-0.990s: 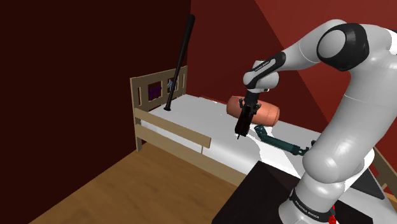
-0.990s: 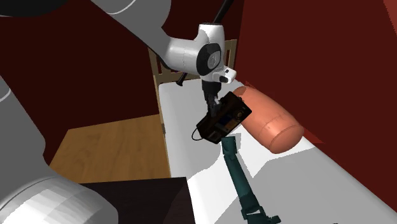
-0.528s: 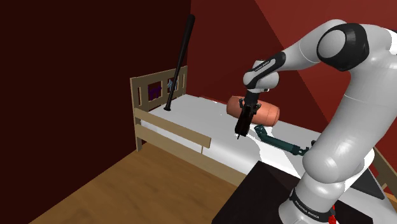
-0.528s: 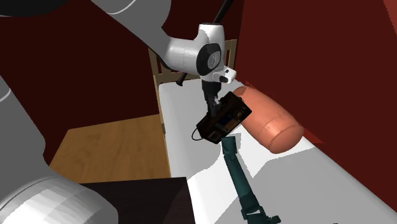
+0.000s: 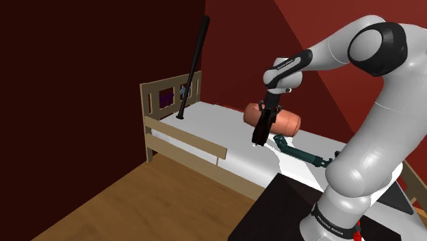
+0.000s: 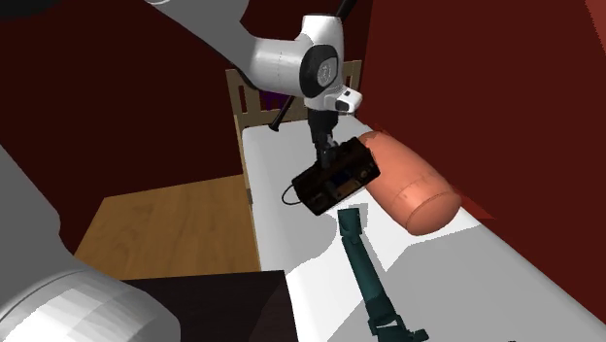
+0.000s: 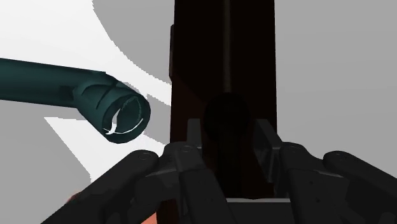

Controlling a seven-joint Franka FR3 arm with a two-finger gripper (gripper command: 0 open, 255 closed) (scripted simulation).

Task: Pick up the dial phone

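Now that the arm [image 5: 383, 109] has risen a little, the tool [image 6: 323, 149], its fingers [image 7: 183, 159] clamped on the phone [image 6: 335, 177], holds it barely higher, its low end still at the bed, so the pick-up has only begun.

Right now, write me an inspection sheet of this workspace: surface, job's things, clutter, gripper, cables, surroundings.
Surface: white bed in a pale wooden frame.
Job's things: dark boxy dial phone, hanging tilted from the gripper over the bed.
Clutter: salmon cylinder and dark teal tube lying on the bed; black bat leaning upright at the bed's far end.
Gripper: gripper shut on the phone's upper edge.
Cables: a short thin dark loop at the phone's low corner, perhaps its cord.
Surroundings: dark red walls, wooden floor, black stand.
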